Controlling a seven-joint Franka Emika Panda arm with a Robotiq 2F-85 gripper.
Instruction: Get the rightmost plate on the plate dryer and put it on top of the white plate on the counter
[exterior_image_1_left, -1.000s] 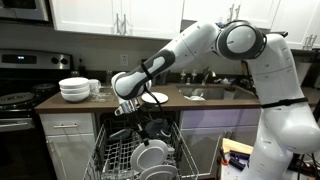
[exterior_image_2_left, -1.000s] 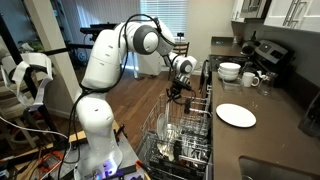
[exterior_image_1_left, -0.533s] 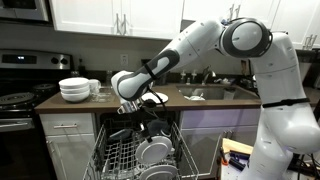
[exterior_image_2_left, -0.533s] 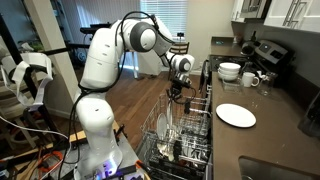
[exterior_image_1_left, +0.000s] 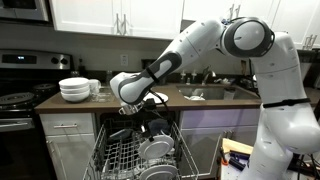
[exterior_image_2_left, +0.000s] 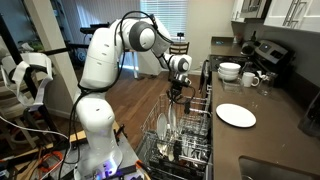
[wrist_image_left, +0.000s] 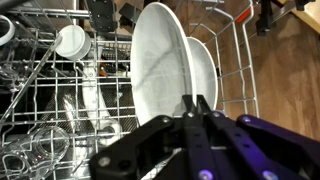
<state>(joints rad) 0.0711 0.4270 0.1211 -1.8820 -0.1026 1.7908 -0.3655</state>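
Observation:
Two white plates stand on edge in the plate dryer (wrist_image_left: 60, 110), a grey wire rack that also shows in both exterior views (exterior_image_1_left: 120, 160) (exterior_image_2_left: 185, 135). In the wrist view the rightmost plate (wrist_image_left: 207, 68) stands behind a larger white plate (wrist_image_left: 150, 60). My gripper (wrist_image_left: 197, 100) holds one of these plates by the rim. It shows in both exterior views (exterior_image_1_left: 130, 106) (exterior_image_2_left: 176, 93). The white plate (exterior_image_2_left: 236, 115) lies flat on the dark counter (exterior_image_2_left: 280, 140). In an exterior view my arm partly hides it (exterior_image_1_left: 157, 97).
A stack of white bowls (exterior_image_1_left: 74, 89) (exterior_image_2_left: 230, 71) and cups (exterior_image_2_left: 250, 79) stand on the counter near the stove (exterior_image_1_left: 15, 100). Glasses and a cup (wrist_image_left: 70, 40) fill the rack's left side. A sink (exterior_image_1_left: 205, 92) lies in the counter.
My gripper has moved a little sideways. The plate it holds has moved with it; the other plate in the rack and the counter plate have not moved.

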